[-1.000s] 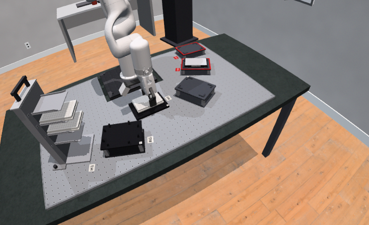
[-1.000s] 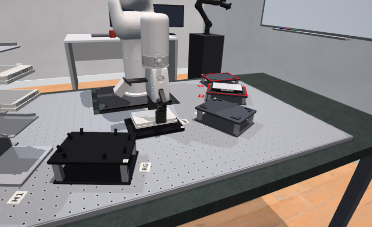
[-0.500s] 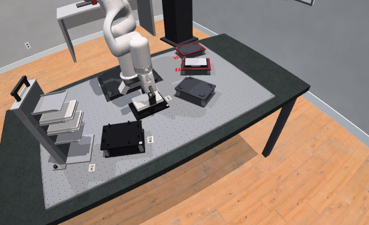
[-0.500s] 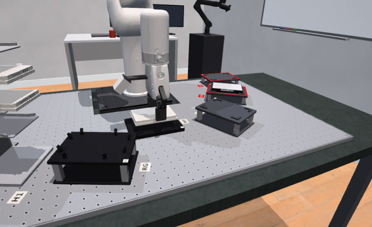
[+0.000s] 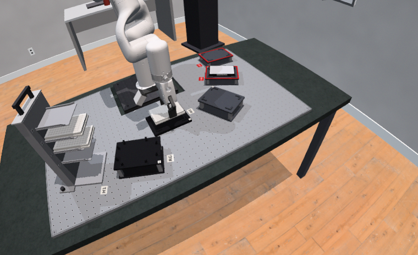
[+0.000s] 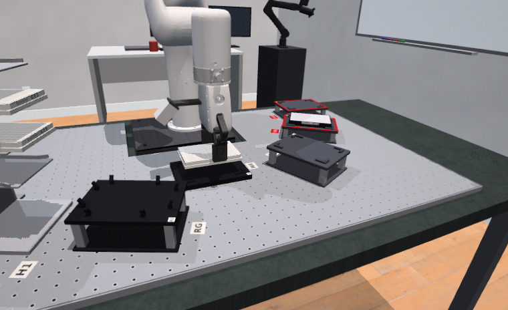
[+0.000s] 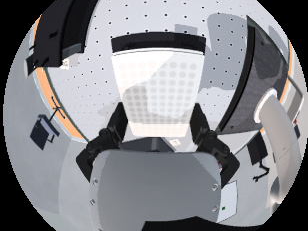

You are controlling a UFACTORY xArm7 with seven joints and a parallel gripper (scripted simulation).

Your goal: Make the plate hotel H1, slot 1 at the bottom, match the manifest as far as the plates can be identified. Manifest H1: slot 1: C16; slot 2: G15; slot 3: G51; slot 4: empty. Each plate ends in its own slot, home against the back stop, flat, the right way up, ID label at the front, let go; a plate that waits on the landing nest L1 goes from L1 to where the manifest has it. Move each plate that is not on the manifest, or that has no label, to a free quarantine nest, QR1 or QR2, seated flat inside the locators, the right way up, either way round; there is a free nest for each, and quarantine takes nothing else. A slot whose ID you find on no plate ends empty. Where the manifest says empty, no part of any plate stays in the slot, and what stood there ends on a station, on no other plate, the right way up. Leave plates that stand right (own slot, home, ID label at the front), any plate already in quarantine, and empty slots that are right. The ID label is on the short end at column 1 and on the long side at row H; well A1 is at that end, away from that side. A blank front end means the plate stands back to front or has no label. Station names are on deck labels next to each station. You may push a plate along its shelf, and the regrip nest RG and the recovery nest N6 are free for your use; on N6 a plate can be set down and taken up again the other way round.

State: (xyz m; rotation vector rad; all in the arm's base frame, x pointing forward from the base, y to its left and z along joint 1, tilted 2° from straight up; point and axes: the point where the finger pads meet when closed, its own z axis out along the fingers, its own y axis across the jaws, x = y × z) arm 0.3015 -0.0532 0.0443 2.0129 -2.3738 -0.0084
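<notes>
The jaws (image 6: 220, 152) are clamping a white well plate (image 6: 208, 154) across its width, one black finger (image 7: 114, 128) on each long side — the wrist view shows both pressed against the plate's edges. The plate is sitting just above a low black nest (image 6: 209, 174) in the middle of the counter (image 6: 363, 180); whether it is touching the nest or hanging slightly clear of it I cannot tell. A small white deck label (image 6: 250, 165) is lying beside that nest, too small to read.

At the left, the plate hotel H1 (image 5: 33, 133) is holding two well plates, the upper one (image 5: 67, 126) and the lower one (image 5: 75, 142) on its middle shelves, with bare shelves above and below them. Its H1 label (image 5: 103, 189) is lying on the counter in front.

The black regrip nest (image 5: 138, 155) is standing beside its RG label (image 5: 170, 158). Further back, a grey nest (image 5: 220, 101) is standing near two red-rimmed quarantine nests — the near one (image 5: 221, 76) carrying a white plate (image 5: 221, 70), the far one (image 5: 215, 55) showing only its dark top.
</notes>
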